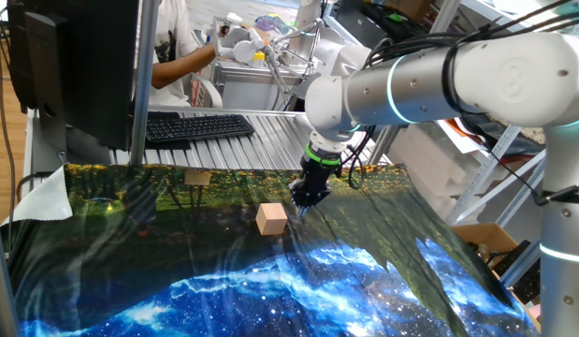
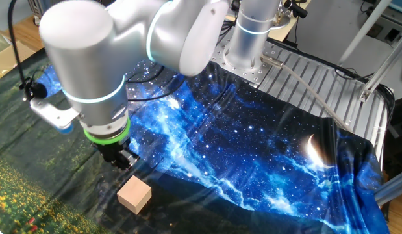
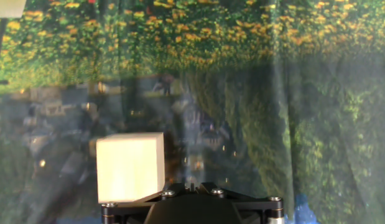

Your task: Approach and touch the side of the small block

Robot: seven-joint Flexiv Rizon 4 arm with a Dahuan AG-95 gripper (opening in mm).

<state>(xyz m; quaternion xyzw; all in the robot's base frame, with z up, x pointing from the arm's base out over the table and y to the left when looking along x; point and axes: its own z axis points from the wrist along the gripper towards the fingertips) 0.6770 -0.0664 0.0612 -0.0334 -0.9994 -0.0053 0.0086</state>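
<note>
The small block (image 1: pixel 271 218) is a pale tan wooden cube on the printed cloth. It also shows in the other fixed view (image 2: pixel 134 195) and at the lower left of the hand view (image 3: pixel 130 167). My gripper (image 1: pixel 304 204) is a black tool tip, low over the cloth just to the right of the block. A narrow gap shows between them. In the other fixed view the gripper (image 2: pixel 125 160) sits just beyond the block. In the hand view the gripper (image 3: pixel 191 185) has its jaws together, holding nothing, with the block left of the tip.
A flatter tan piece (image 1: pixel 197 178) lies near the cloth's far edge, and shows at the top left of the hand view (image 3: pixel 7 7). A keyboard (image 1: pixel 197 125) and monitor (image 1: pixel 74 56) stand behind. A person (image 1: pixel 181 47) sits at the back. A metal slatted surface (image 2: pixel 317 71) borders the cloth.
</note>
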